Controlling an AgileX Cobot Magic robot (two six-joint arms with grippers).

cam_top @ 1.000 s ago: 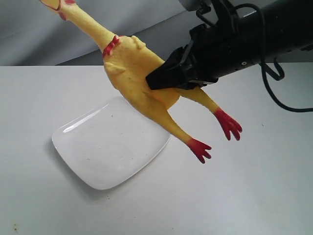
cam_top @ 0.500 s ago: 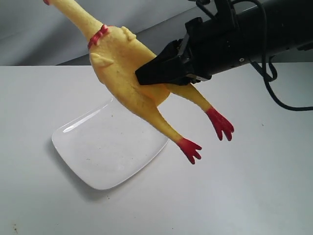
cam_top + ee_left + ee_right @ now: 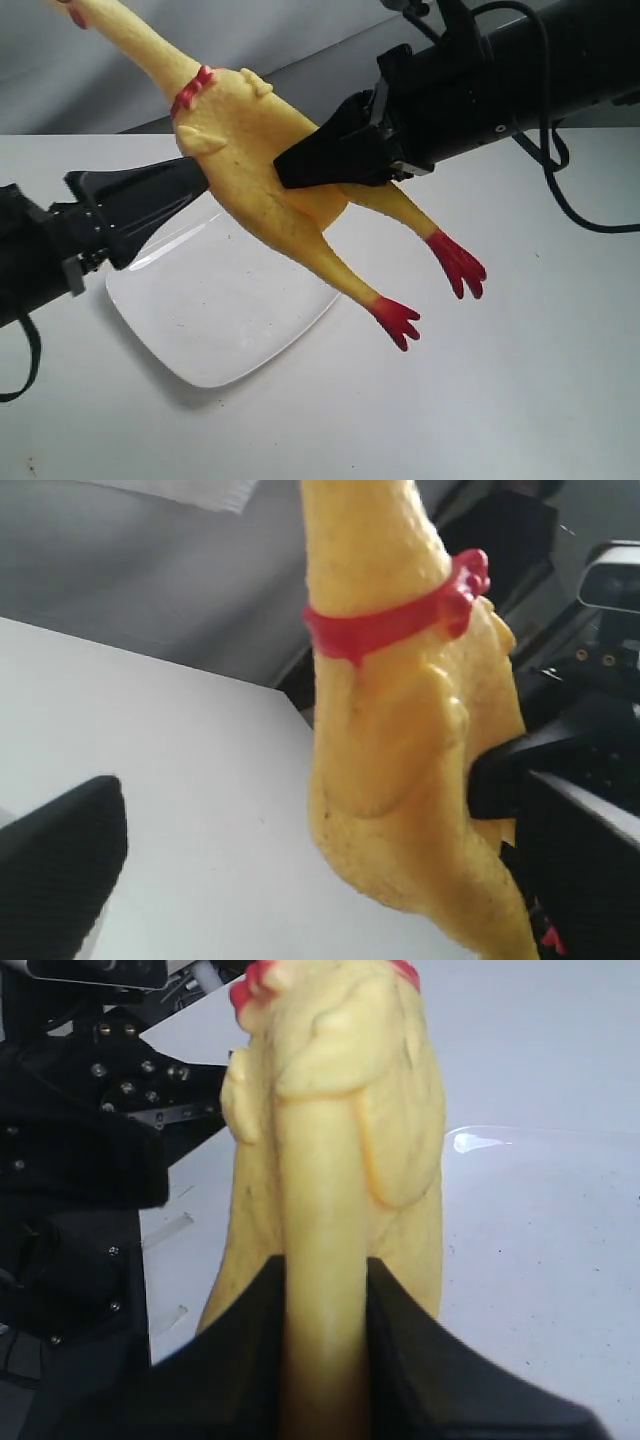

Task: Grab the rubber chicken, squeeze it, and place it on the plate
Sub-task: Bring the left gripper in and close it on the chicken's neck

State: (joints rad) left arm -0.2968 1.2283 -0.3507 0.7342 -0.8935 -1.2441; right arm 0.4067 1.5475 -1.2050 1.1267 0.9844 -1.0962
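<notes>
Squeeze step: right gripper (image 3: 300, 165) clamps rubber chicken (image 3: 245, 150) above plate (image 3: 200, 340); left gripper (image 3: 160, 195), fingers apart, should close next.

- Reaches in from the right with the right arm (image 3: 540, 70), held high, wrist angled down and to the left.
- Clamps the right gripper (image 3: 300, 168) on the rubber chicken (image 3: 250, 150), black fingers (image 3: 235, 1360) pressed to both sides.
- Extends the left arm (image 3: 25, 270) low from the left edge, sloping upward.
- Holds the left gripper (image 3: 180, 185) spread wide, fingers (image 3: 60, 865) well apart, not gripping.
</notes>
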